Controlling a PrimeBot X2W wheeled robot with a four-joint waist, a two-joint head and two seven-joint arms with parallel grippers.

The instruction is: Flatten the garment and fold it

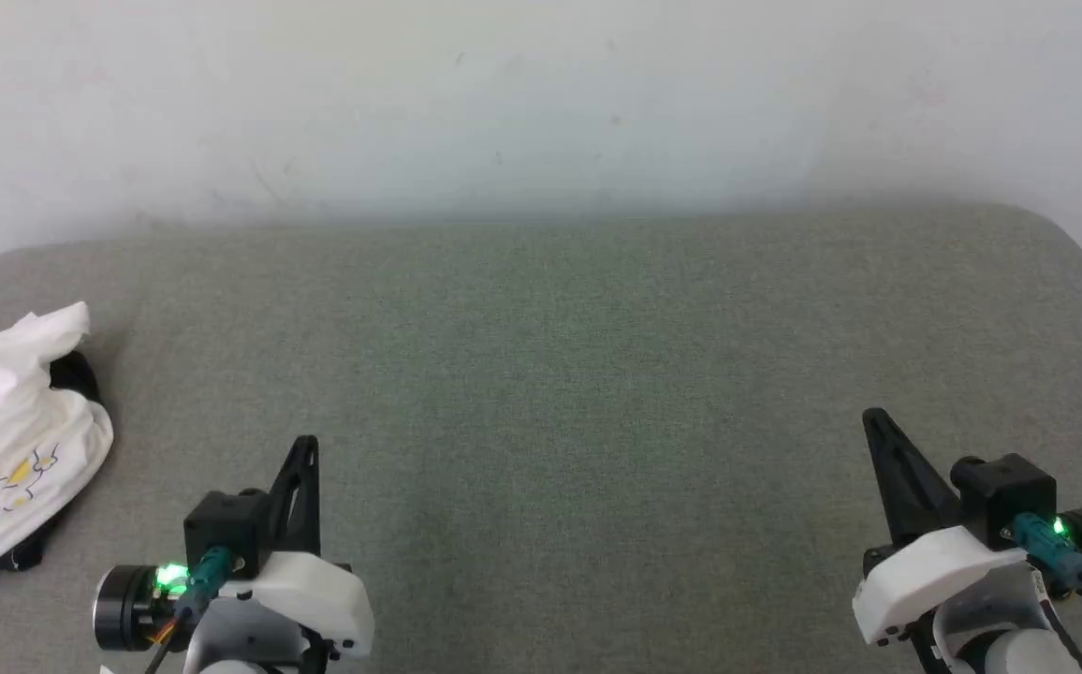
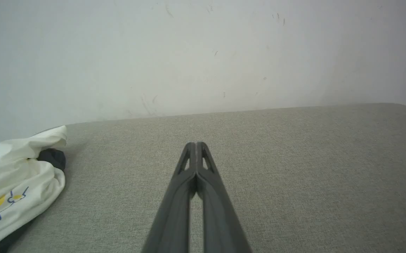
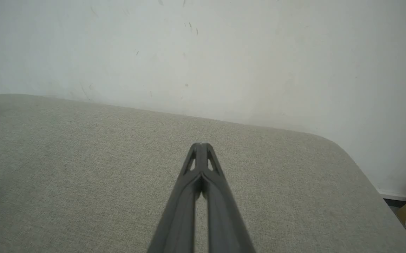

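- Our left hand (image 1: 308, 447): fingers pressed together, gripping nothing, poised over the grey fabric tabletop (image 1: 578, 374) at the near left.
- Our right hand (image 1: 873, 421): likewise closed and empty, at the near right, well apart from the garment (image 1: 7, 449).
- Step in hand, as we judge it: fetching the garment to the middle. We should open the left hand before reaching, pinch an outer white edge rather than the bulk, and draw it to the bare centre where both hands can spread it.
- The garment: a crumpled heap at the tabletop's left edge, near the left hand and cut off by the head view's border. White body uppermost, black fabric showing beneath, yellow-and-blue print (image 1: 21, 479) creased. Neither flattened nor folded.
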